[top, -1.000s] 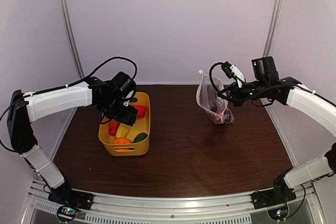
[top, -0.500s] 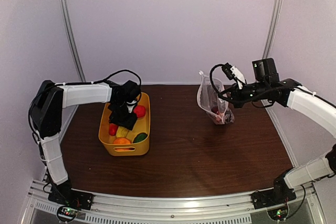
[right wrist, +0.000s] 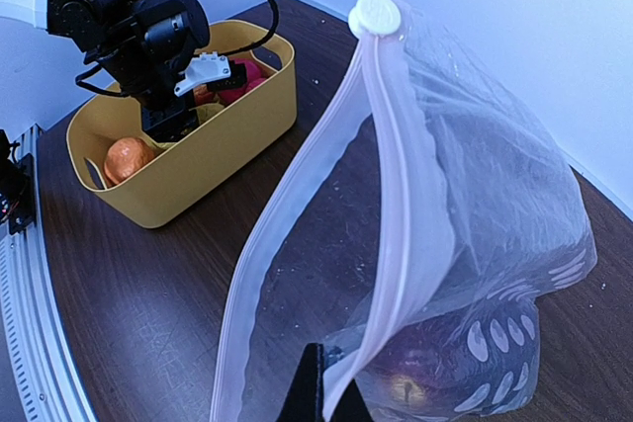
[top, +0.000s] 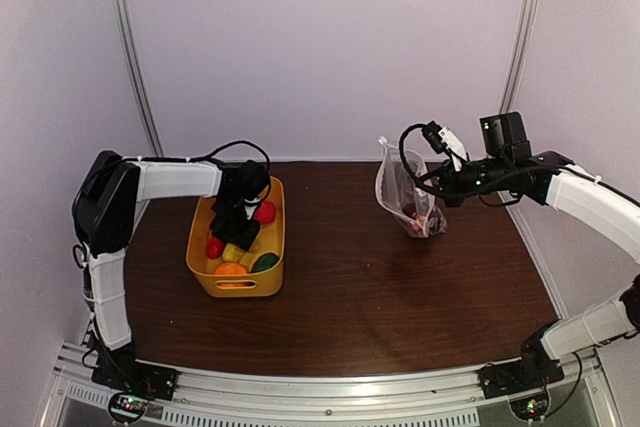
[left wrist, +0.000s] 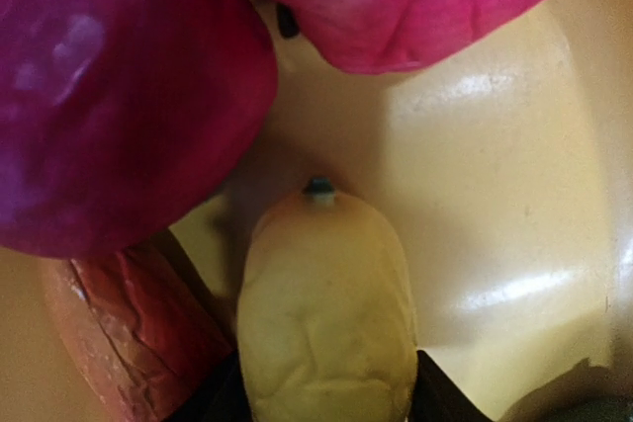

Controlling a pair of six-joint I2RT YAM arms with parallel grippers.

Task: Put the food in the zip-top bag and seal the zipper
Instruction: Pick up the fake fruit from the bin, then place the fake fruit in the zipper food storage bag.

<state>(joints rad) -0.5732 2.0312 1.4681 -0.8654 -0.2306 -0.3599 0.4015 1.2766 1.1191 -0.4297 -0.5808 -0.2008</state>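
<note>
The yellow basket (top: 236, 286) holds toy food: red (top: 266, 211), orange (top: 231, 269), green (top: 266, 262) and yellow pieces. My left gripper (top: 240, 227) is down inside it. In the left wrist view its dark fingertips (left wrist: 435, 397) press both sides of a yellow piece (left wrist: 326, 323), beside two red pieces (left wrist: 119, 96). My right gripper (right wrist: 326, 387) is shut on the mouth edge of the zip-top bag (right wrist: 475, 175) and holds it upright and open (top: 398, 185). The zipper strip (right wrist: 401, 175) runs up to a white slider (right wrist: 375, 15). A dark purple piece (right wrist: 425, 382) lies in the bag.
The basket also shows in the right wrist view (right wrist: 198, 155) with the left arm over it. Bare brown table (top: 360, 287) lies between the basket and the bag. Walls stand close behind and at both sides.
My left arm has swung in and lowered its gripper from above the basket down among the food, onto the yellow piece. The right gripper and the bag have stayed in place.
</note>
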